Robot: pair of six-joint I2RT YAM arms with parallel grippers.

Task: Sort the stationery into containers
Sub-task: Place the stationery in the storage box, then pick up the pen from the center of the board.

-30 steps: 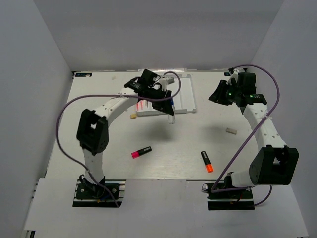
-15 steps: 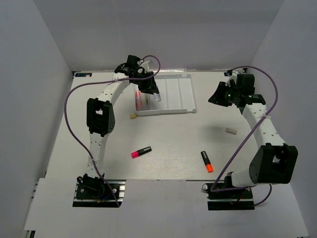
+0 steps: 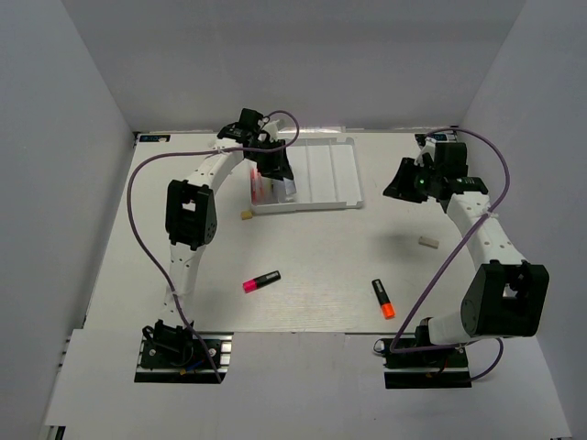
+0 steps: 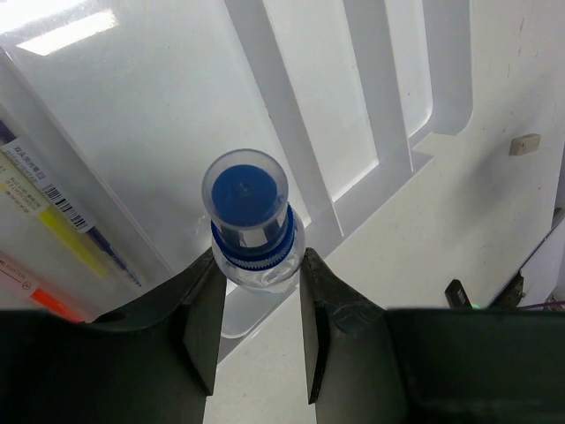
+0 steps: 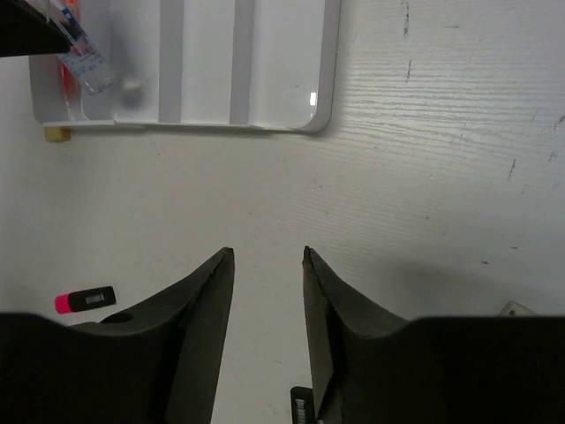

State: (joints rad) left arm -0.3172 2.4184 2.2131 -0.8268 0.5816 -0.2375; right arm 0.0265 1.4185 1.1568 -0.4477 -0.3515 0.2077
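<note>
Plain grey walls (image 3: 275, 55), white table (image 3: 312, 266)

We see the white ridged tray (image 3: 323, 174) at the far centre of the counter (image 3: 321, 247), with pens (image 4: 62, 234) in its leftmost compartment. The blue-capped clear bottle (image 4: 250, 221) is pinched in the left end effector (image 4: 258, 269) over the tray's near-left part. Pink-ended highlighter (image 3: 261, 280) near left, orange-ended highlighter (image 3: 383, 299) near right. Beige eraser (image 3: 246, 215) just beside the tray's near-left corner, second eraser (image 3: 427, 242) at right.

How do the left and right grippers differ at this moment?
The left gripper is shut on the blue-capped bottle; the right gripper is open and empty. The left gripper hangs over the tray, the right gripper over the table beside it. Both point downward.
</note>
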